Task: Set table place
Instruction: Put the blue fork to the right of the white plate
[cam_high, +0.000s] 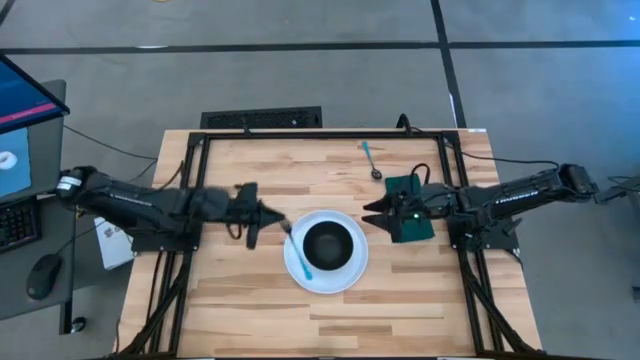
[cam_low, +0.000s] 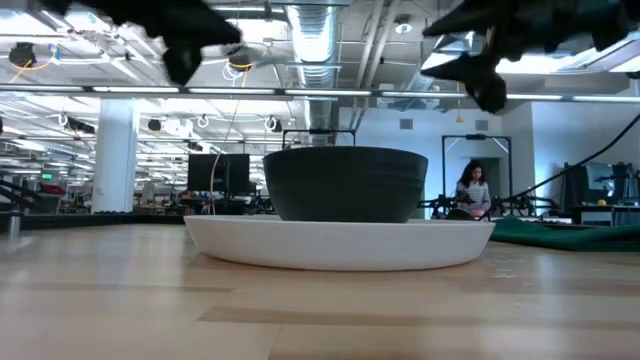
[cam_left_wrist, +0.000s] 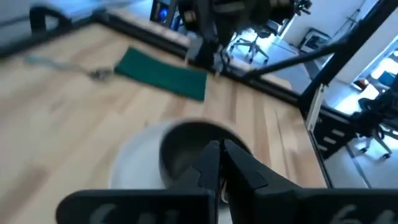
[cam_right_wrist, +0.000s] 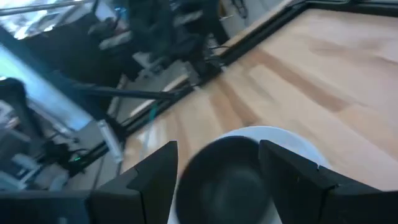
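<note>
Place setting, part laid, on the plank table (cam_high: 240, 300): nearest the front edge lies bare wood; next, at mid-table, the white plate (cam_high: 345, 272) with the black bowl (cam_high: 326, 245) standing in its middle; the fork (cam_high: 298, 250) with its blue handle is held slanted over the plate's left rim beside the bowl, tines toward the left gripper (cam_high: 272, 217), which hangs just off that rim with its fingers pressed together on the fork's tine end. The right gripper (cam_high: 372, 213) hangs above the napkin's near end, fingers spread wide and holding nothing, pointed at the plate from the right. The green napkin (cam_high: 410, 207) lies just right of the plate, partly under that arm; farther back, near the rear frame, the spoon (cam_high: 372, 160) lies alone, well apart from the plate. Step in hand, by judgement: the cutlery stage, with the fork held in the left gripper, not yet laid down, and the spoon not yet brought in. Next move calls for the open right gripper to reach to the fork, close on its thin handle in the air, and take it from the left gripper without knocking the bowl
</note>
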